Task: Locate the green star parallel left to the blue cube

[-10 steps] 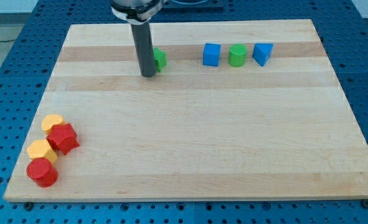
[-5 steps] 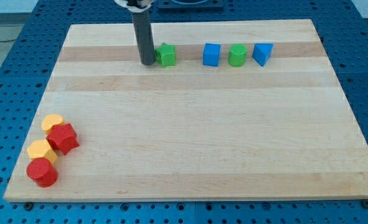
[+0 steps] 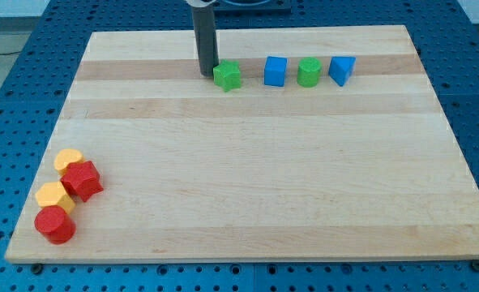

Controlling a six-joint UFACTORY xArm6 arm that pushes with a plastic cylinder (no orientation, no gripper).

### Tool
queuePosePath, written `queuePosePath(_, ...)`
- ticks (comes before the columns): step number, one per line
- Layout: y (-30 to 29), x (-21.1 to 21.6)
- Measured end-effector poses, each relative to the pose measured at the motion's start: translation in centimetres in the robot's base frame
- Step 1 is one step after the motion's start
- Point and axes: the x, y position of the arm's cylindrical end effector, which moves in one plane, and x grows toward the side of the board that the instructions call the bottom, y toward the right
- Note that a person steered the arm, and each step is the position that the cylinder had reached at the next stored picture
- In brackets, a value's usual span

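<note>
The green star [image 3: 228,76] lies near the view's top, left of the blue cube [image 3: 276,70], with a gap between them and roughly in the same row. My tip [image 3: 208,74] stands just left of the green star, touching or almost touching its upper left side. The dark rod rises from the tip out of the view's top.
A green cylinder [image 3: 309,72] and a blue triangular block [image 3: 342,70] continue the row to the right of the blue cube. At the lower left of the wooden board [image 3: 247,203] cluster two yellow blocks [image 3: 67,160] [image 3: 53,196], a red star-like block [image 3: 83,180] and a red cylinder [image 3: 54,225].
My tip has moved up and to the right, coming round to the star's left side. The green star has slid right, toward the blue cube.
</note>
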Motion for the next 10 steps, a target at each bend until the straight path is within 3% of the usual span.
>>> queuePosePath(2, -1.7, 4.6)
queuePosePath(5, 1.1, 1.3)
queuePosePath(8, 2.4, 0.8)
queuePosePath(9, 1.9, 0.8)
queuePosePath(10, -2.2, 1.2)
